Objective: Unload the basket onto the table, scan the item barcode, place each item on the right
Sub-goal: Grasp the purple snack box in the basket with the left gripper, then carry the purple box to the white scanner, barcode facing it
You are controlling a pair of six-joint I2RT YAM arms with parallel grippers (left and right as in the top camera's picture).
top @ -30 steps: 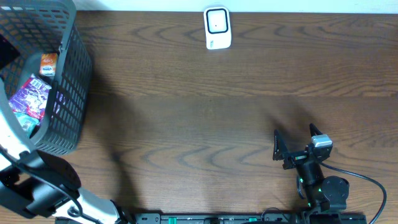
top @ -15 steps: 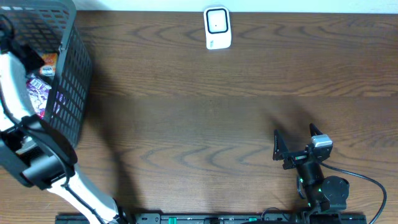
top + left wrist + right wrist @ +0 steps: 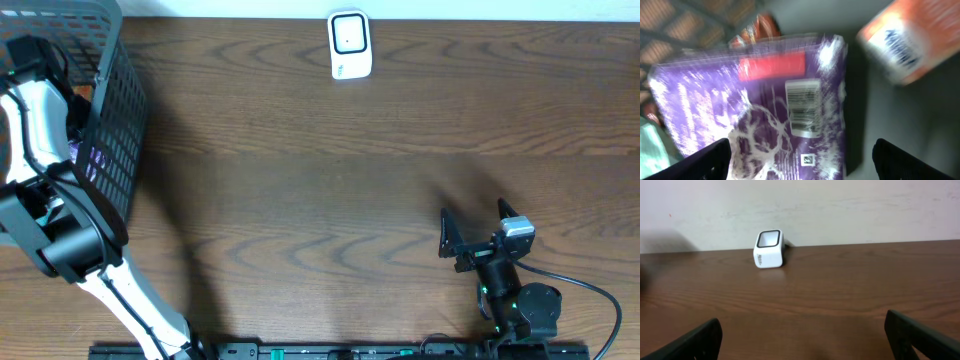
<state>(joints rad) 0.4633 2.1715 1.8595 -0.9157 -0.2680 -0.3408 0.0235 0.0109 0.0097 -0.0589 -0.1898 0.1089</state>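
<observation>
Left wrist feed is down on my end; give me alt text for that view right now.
A purple packet fills the blurred frame, its white barcode label facing the camera, inside the basket. An orange package sits at upper right. The left gripper hovers above, jaws open, holding nothing.

Dark wood table [image 3: 300, 180]. Grey mesh basket [image 3: 112, 150] at far-left corner. Left arm [image 3: 35, 110], white link, reaches over rim into basket; its pincer hidden from above. Purple packet [image 3: 88, 155] glimpsed through mesh. White scanner [image 3: 350, 45] at far edge, centre. Right pincer [image 3: 475, 224] low at near right, jaws spread wide, nothing between. Black cable [image 3: 590, 290] loops behind it.
</observation>
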